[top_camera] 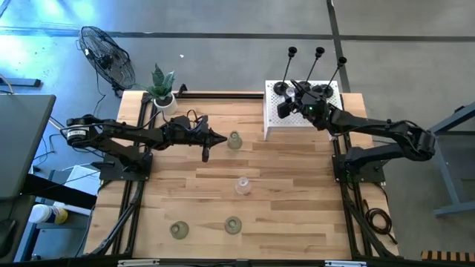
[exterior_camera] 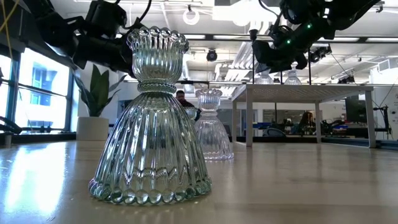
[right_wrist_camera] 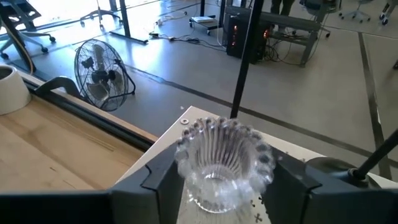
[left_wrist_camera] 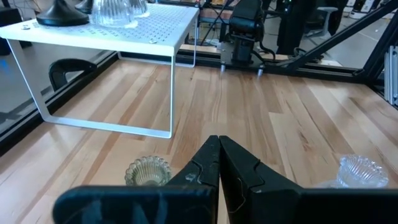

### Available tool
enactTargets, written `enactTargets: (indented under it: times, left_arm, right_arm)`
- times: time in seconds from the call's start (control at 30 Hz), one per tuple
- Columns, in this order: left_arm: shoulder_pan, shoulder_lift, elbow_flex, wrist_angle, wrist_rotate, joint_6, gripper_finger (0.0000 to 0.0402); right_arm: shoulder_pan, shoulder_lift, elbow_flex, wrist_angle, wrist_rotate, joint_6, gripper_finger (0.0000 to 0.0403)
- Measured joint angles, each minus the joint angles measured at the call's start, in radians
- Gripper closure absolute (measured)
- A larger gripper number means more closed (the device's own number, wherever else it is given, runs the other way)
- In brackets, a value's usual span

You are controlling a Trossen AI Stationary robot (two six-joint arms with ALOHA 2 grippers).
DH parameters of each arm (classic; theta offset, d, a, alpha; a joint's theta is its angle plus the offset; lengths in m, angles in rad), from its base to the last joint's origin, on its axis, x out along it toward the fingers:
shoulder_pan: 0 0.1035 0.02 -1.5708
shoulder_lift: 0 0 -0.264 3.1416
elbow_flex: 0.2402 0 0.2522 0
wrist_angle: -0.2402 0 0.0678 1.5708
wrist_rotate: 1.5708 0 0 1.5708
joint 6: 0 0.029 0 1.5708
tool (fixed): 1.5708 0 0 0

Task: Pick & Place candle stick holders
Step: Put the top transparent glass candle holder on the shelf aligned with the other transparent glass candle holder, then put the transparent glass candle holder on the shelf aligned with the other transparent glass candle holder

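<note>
Candle stick holders of squat clear glass: my right wrist view shows one [right_wrist_camera: 224,163] between the right gripper [right_wrist_camera: 227,186] fingers on the white perforated box [right_wrist_camera: 292,205]; I cannot tell whether they clamp it. From above, at upper right, it shows beside that gripper's fingers. Left gripper [left_wrist_camera: 219,155] is closed, empty.

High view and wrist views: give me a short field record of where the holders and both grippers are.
on white perforated stand: three black holders, plus clear glass
right gripper: over the stand, fingers either side of a clear glass holder
left gripper: shut, empty, above the table
on table: one clear holder, three pale-green holders
</note>
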Motion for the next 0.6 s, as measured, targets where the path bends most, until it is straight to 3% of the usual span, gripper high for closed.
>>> enactTargets:
  times: [0.3,0.6]
  left_arm:
    - [0.0,0.0,0.0,-0.002,0.0,-0.001,0.0401]
    - [0.0,0.0,0.0,-0.006,0.0,-0.002,0.0401]
  right_arm:
    - [0.017,-0.013,0.0,0.022,0.035,-0.07,0.0191]
    - [0.095,-0.111,0.0,0.084,0.125,-0.191,0.0163]
